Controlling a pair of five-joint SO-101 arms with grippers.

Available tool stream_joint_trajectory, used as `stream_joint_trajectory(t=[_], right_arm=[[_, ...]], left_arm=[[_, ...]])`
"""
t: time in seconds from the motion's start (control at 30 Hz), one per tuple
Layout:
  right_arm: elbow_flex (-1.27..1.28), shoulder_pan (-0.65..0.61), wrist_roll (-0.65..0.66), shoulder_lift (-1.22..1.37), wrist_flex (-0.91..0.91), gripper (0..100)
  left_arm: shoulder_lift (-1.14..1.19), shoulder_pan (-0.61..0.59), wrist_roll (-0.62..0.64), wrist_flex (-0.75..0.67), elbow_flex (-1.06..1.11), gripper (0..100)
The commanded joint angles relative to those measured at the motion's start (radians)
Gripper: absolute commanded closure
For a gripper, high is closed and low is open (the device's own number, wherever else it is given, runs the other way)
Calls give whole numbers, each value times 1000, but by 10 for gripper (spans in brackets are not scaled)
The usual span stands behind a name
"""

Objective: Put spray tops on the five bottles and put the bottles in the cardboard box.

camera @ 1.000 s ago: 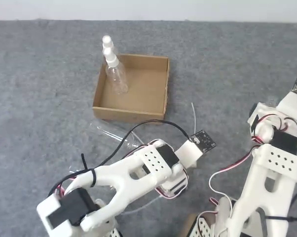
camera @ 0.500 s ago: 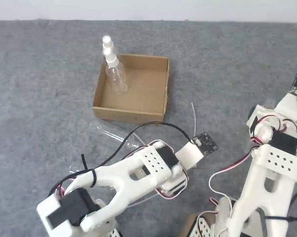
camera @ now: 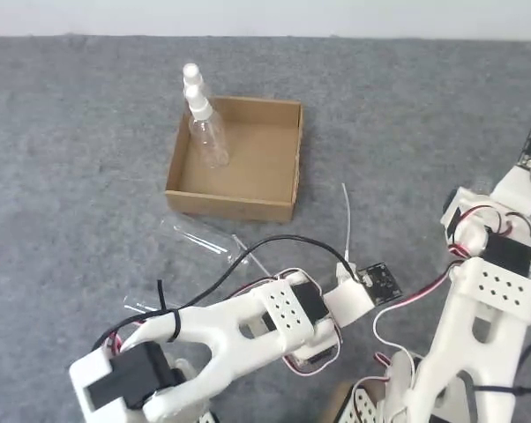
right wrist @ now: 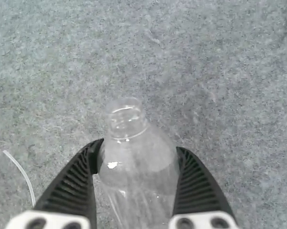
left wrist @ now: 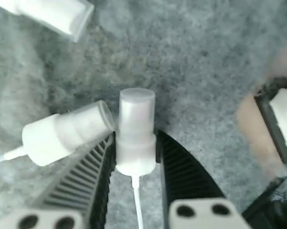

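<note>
My left gripper (left wrist: 135, 140) is shut on a white spray top (left wrist: 136, 129), whose thin tube hangs back between the fingers. A second spray top (left wrist: 67, 131) lies on the carpet touching it, and a third (left wrist: 53, 14) lies farther off. Held in my right gripper (right wrist: 138, 150) is a clear bottle (right wrist: 134, 167) with an open neck and no top, just above the carpet. The cardboard box (camera: 230, 204) stands at the middle back. Two capped bottles (camera: 205, 128) stand upright in its far left corner.
Grey carpet covers the table. Clear bottles and loose tubes (camera: 208, 240) lie in front of the box, beside the left arm (camera: 274, 317). One thin tube (camera: 346, 216) lies right of the box. The right arm (camera: 486, 282) stands at the right edge.
The left wrist has tipped a little toward the near edge and to the right, its fingertips hardly moving. The right arm has hardly moved.
</note>
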Motion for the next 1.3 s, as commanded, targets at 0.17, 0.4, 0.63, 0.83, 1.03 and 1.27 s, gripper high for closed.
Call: stream_joint_trajectory(t=[0.17, 0.4, 0.63, 0.83, 1.03, 1.27], right_arm=[[-15, 4, 21, -53, -12, 991], [-15, -30, 21, -53, -8, 991], [-17, -30, 15, -53, 12, 991], [-18, -30, 14, -53, 18, 991], [-17, -76, 14, -53, 18, 991], [-17, -150, 12, -54, 33, 991]], left_arm=[[-71, 8, -11, 80, -68, 987], [-72, 5, -11, 104, -94, 988], [-126, -38, -11, 106, -87, 988], [-387, -66, -46, 58, 47, 988], [-563, -224, -44, 48, 87, 988], [-672, -367, -44, 32, 91, 988]])
